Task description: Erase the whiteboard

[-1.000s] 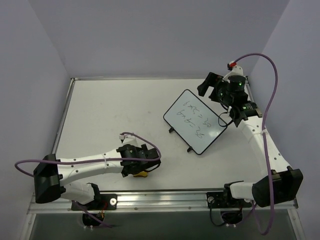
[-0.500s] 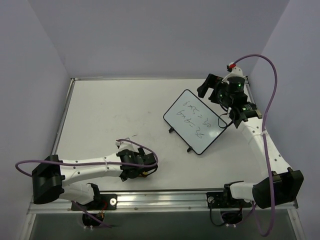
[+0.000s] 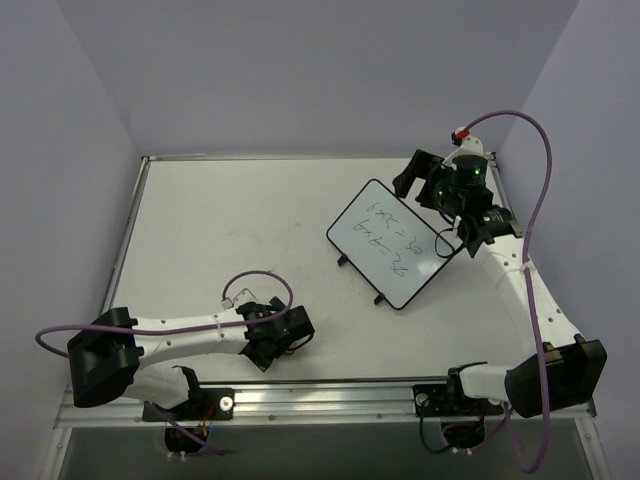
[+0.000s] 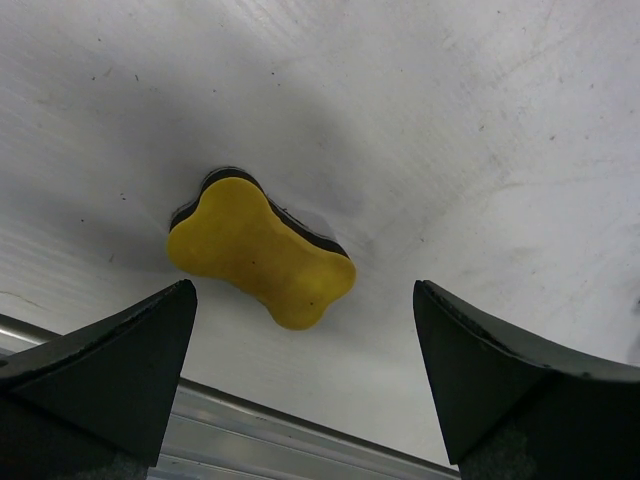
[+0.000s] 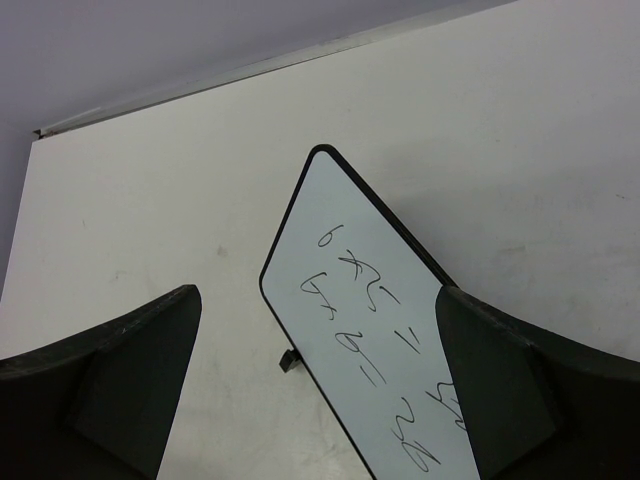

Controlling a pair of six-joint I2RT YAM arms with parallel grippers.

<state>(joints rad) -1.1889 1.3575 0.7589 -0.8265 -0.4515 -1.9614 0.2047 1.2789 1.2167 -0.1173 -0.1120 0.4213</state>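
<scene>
The fingers of the left gripper [image 4: 303, 330] are spread wide and hang just above the table [image 3: 220, 230], with a yellow bone-shaped sponge [image 4: 262, 252] lying between them, slightly toward the left finger; nothing is pinched yet. A dark underside can be seen beneath the sponge, and a metal rail [image 4: 250, 440] runs along the near edge just beside it. The fingers of the right gripper [image 5: 318, 300] are likewise spread and are held over the far right edge of the whiteboard [image 5: 350, 260]; whether the right finger touches the frame cannot be told. The whiteboard is placed right of centre on the table, turned diagonally, well apart from the sponge, and handwritten marks [image 5: 372, 300] cover its face. A small black foot [image 5: 288, 361] shows under its near left edge. The board is judged to be light and stiff, with a smooth, slippery face, so it is likely to slide or rock on its feet under wiping pressure. It would best be steadied at the thin black frame on its far right edge, clear of the writing. The sponge is judged soft and light, and is best taken across its narrow waist before the face is wiped.
</scene>
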